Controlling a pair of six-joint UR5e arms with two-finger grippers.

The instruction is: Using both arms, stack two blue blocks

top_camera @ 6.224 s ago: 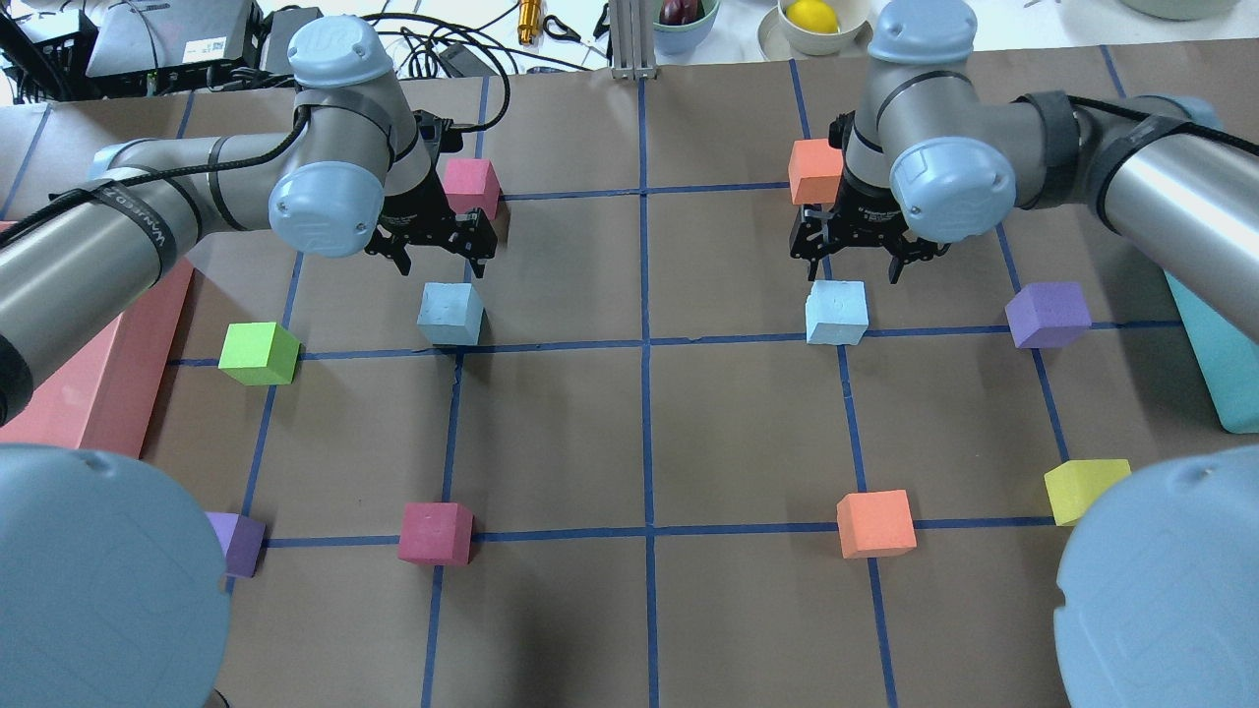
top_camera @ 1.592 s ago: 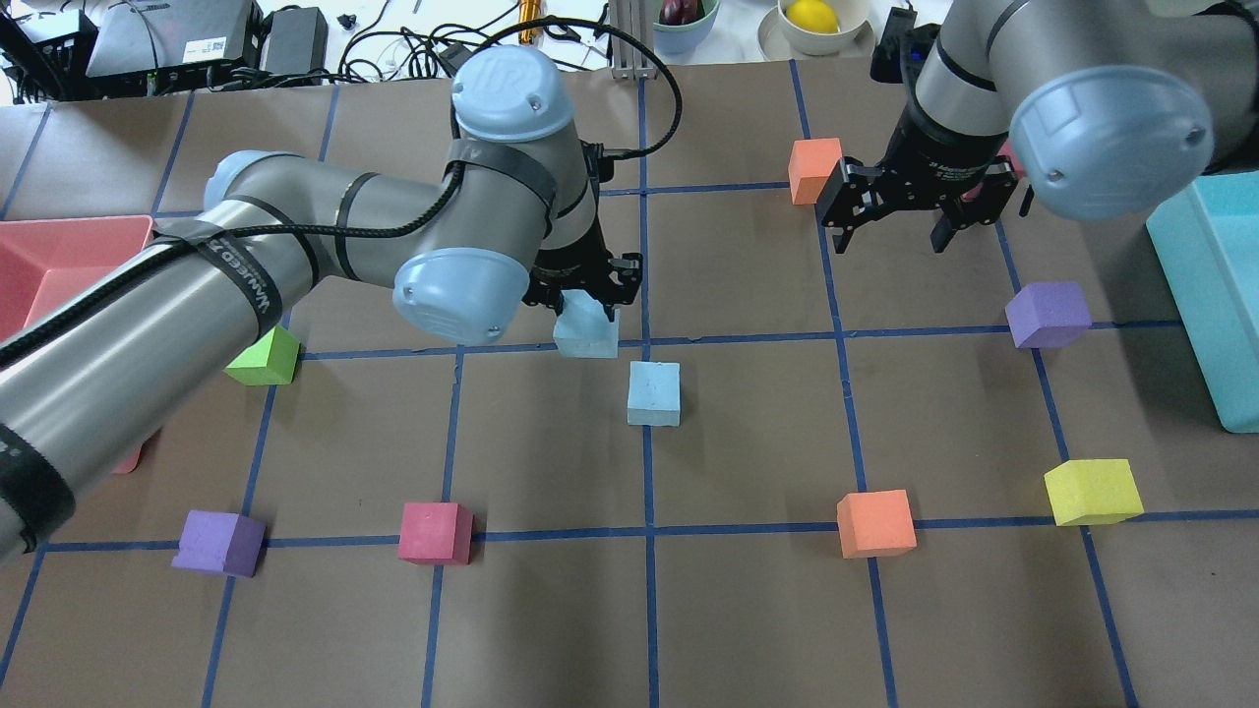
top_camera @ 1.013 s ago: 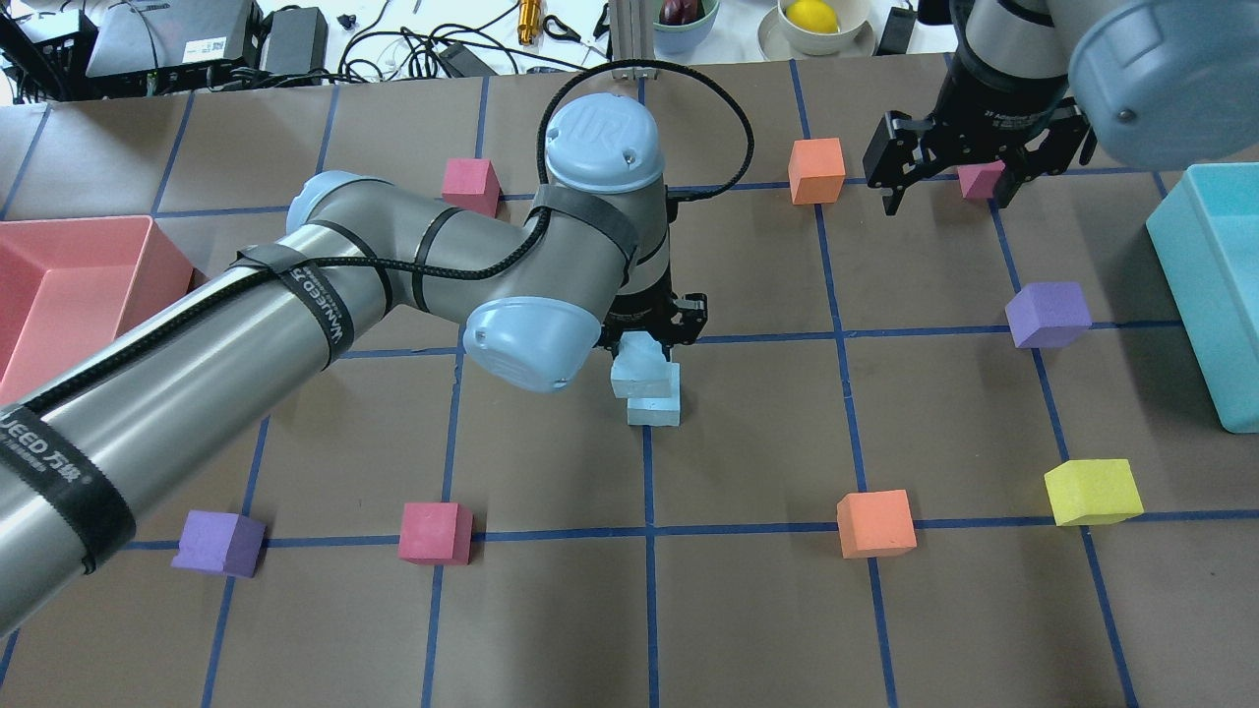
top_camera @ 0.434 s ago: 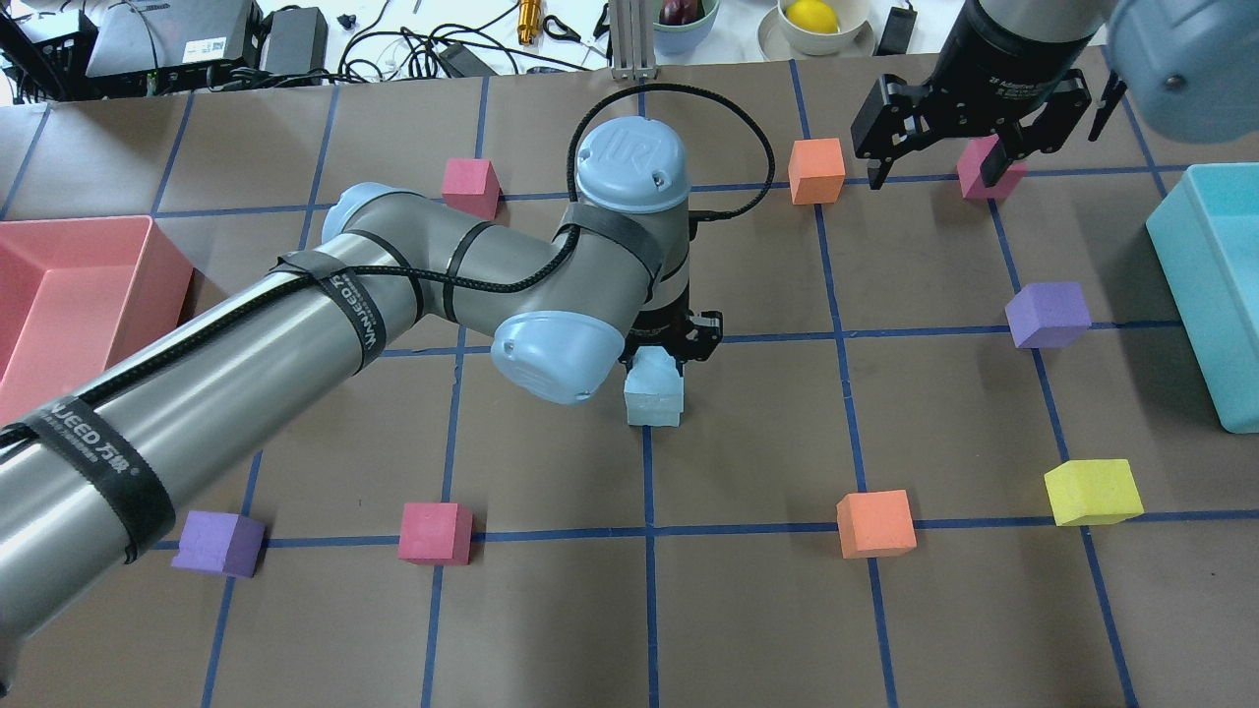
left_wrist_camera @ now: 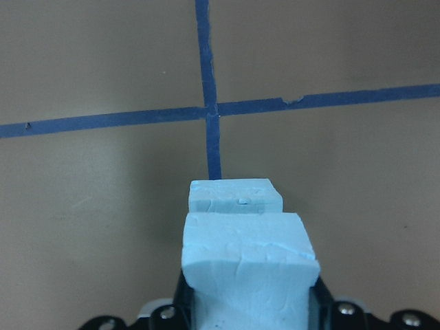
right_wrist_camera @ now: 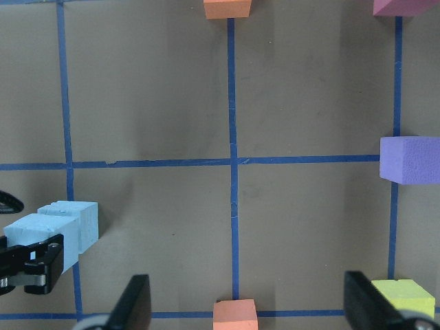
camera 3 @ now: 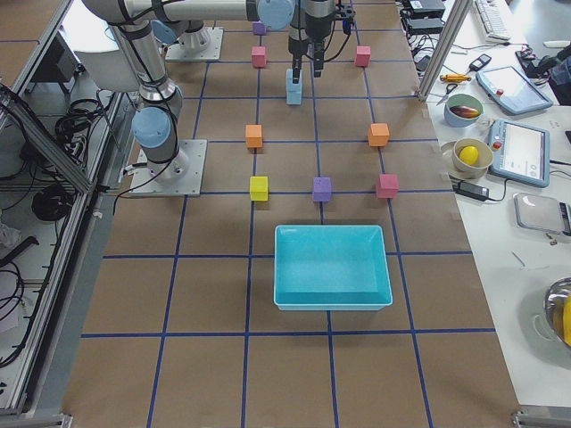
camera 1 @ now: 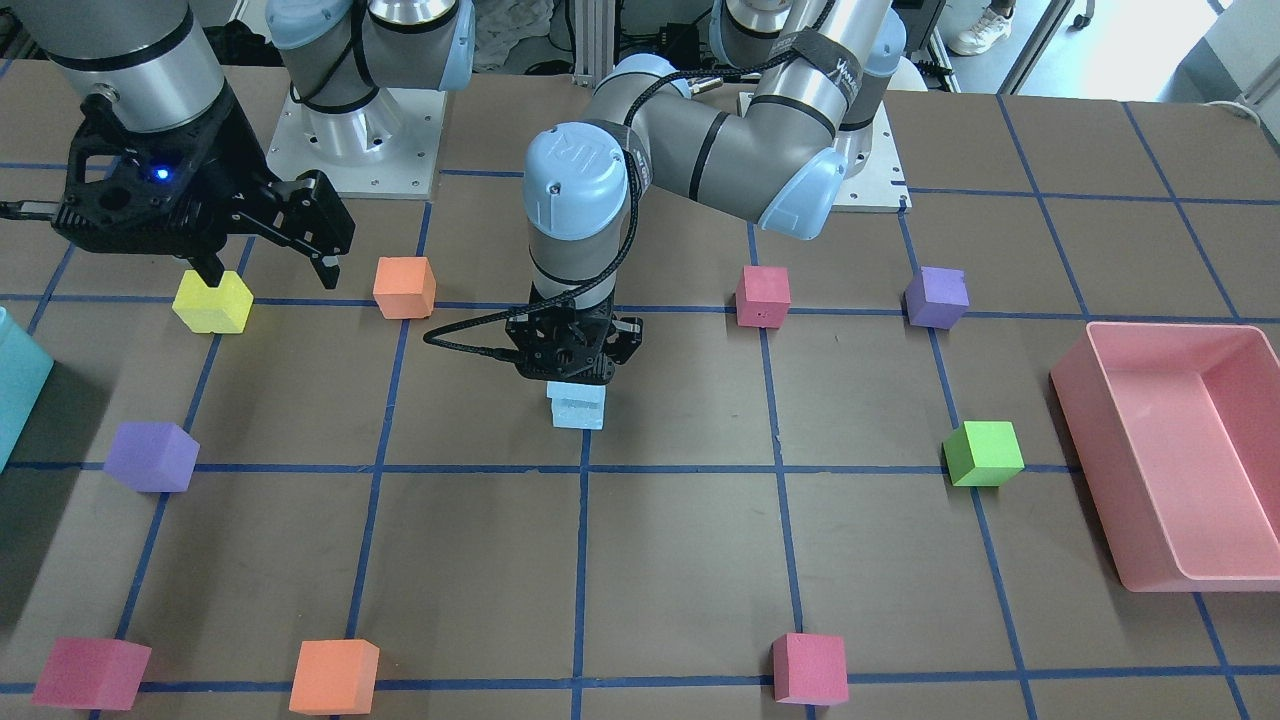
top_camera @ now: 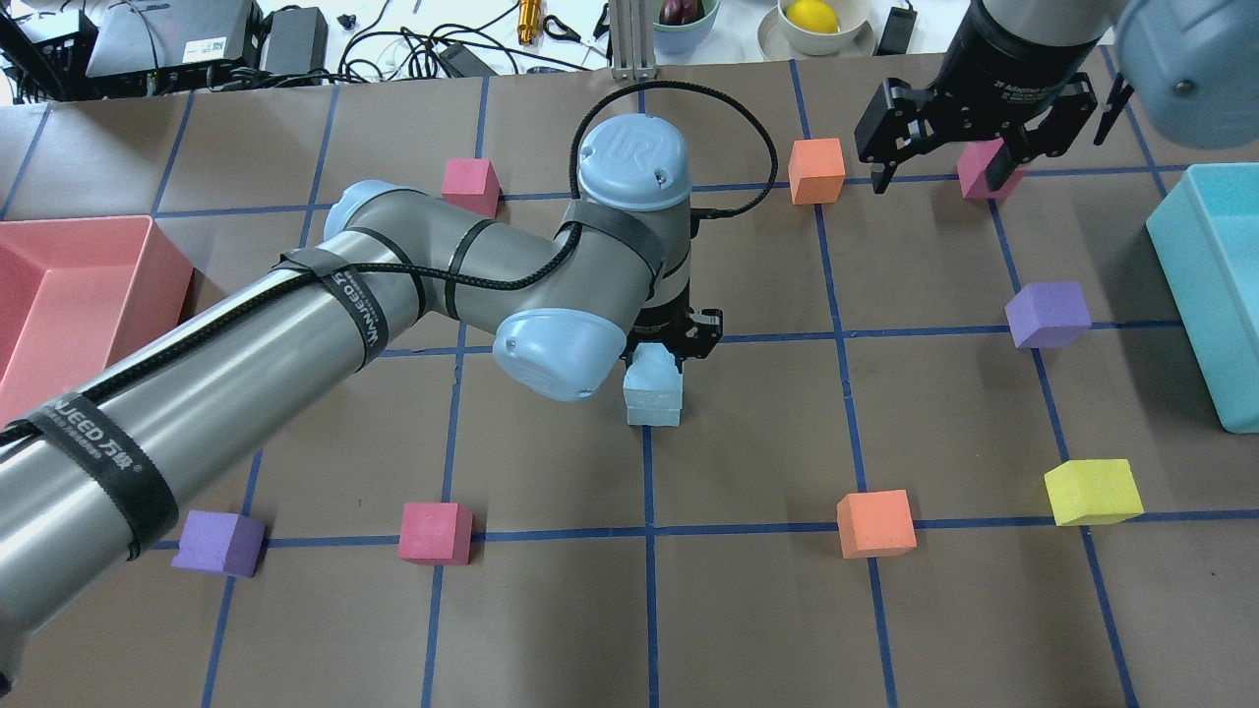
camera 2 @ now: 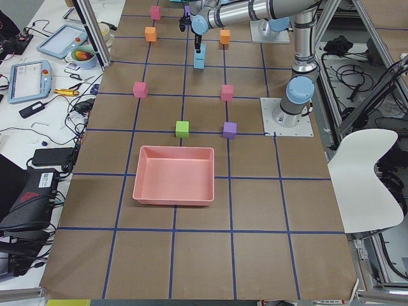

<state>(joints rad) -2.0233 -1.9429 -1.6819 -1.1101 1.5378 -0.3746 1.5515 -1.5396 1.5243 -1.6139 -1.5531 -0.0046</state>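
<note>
Two pale blue blocks stand one over the other at the table's centre. My left gripper (top_camera: pixel 661 354) is shut on the upper blue block (top_camera: pixel 650 372), which sits on or just above the lower blue block (top_camera: pixel 654 409), slightly offset. The front-facing view shows the left gripper (camera 1: pixel 573 378) over the upper block (camera 1: pixel 575 394) and lower block (camera 1: pixel 578 418). In the left wrist view the held block (left_wrist_camera: pixel 247 265) fills the foreground, the lower one (left_wrist_camera: pixel 235 196) beyond it. My right gripper (top_camera: pixel 942 175) is open and empty, raised at the far right.
A pink bin (top_camera: pixel 59 285) stands at the left edge, a teal bin (top_camera: pixel 1215 295) at the right. Loose cubes lie around: orange (top_camera: pixel 875 523), yellow (top_camera: pixel 1092 492), purple (top_camera: pixel 1049 315), red (top_camera: pixel 435 532), purple (top_camera: pixel 218 543), orange (top_camera: pixel 816 170), pink (top_camera: pixel 469 186).
My left gripper carried its blue block rightward and toward the near side until it came over the other blue block; it has barely moved since. My right gripper, open, drew back to the far right.
</note>
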